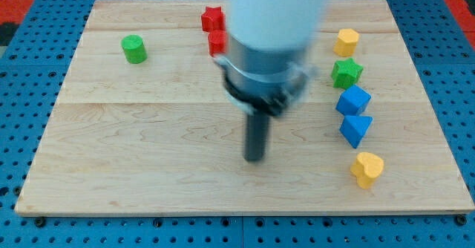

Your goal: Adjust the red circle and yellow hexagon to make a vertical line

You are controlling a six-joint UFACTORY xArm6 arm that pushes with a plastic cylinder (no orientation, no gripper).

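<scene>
My tip [254, 159] rests on the wooden board [148, 159] near the middle, below the arm's big white and grey body [271, 47]. A red block [217, 42], partly hidden by the arm so its shape cannot be made out, sits up and left of the tip. A red star [212, 18] lies just above it. A yellow block [346, 41], hexagon-like, is at the upper right. A yellow heart-like block [367, 168] lies at the lower right, well right of the tip. The tip touches no block.
A green cylinder [134, 49] stands at the upper left. On the right, a green star [346, 73], a blue cube [353, 100] and a blue wedge-like block [356, 128] form a column between the two yellow blocks. Blue pegboard surrounds the board.
</scene>
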